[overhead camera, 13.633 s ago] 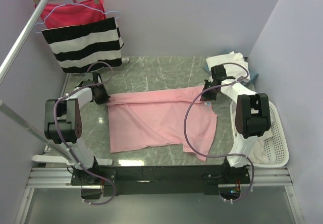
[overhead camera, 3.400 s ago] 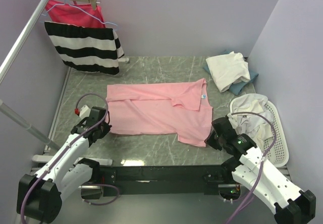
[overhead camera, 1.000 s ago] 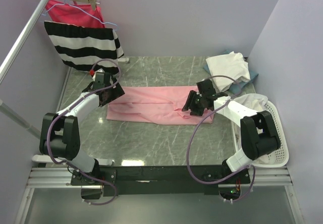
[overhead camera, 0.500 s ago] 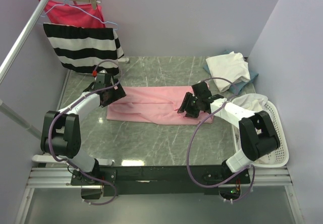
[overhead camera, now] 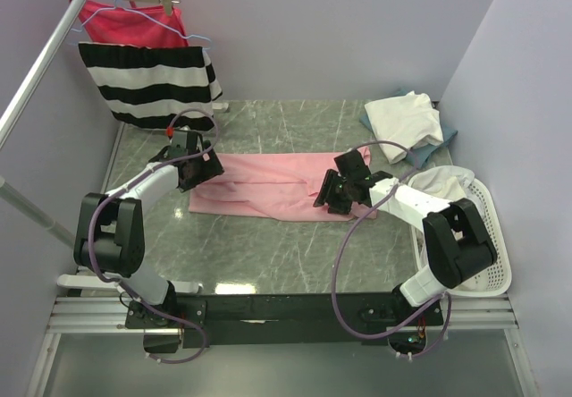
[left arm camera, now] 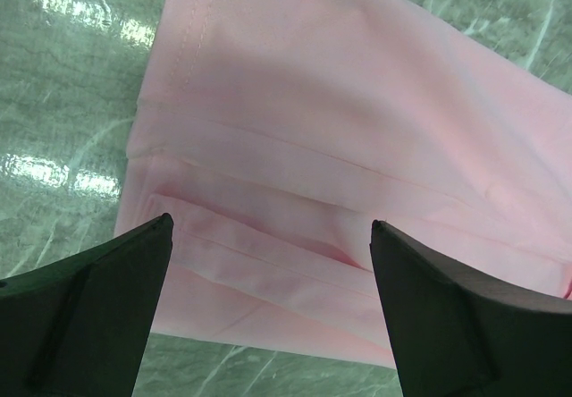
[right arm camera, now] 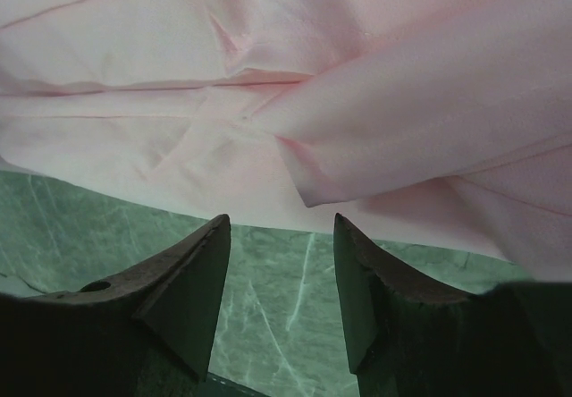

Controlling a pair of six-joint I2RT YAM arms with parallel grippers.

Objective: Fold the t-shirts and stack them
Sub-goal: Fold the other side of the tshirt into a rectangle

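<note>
I find the pink t-shirt (overhead camera: 268, 187) folded into a long band across the middle of the overhead frame, flat on the green marble table (overhead camera: 268, 254). The left gripper (left arm camera: 270, 227) stands wide open over the band's left end, holding nothing. The right gripper (right arm camera: 281, 221) sits at the band's lower right edge, jaws parted and empty. At upper right, a cream-white t-shirt (overhead camera: 404, 124) rests on a blue t-shirt (overhead camera: 446, 135).

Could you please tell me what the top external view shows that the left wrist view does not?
Only the top view: the striped garment, white t-shirt pile, basket and right gripper. Only the left wrist: hem stitching and layered fold edges on the pink t-shirt. Both: that shirt, the green marble table, and the open left gripper over it.
</note>
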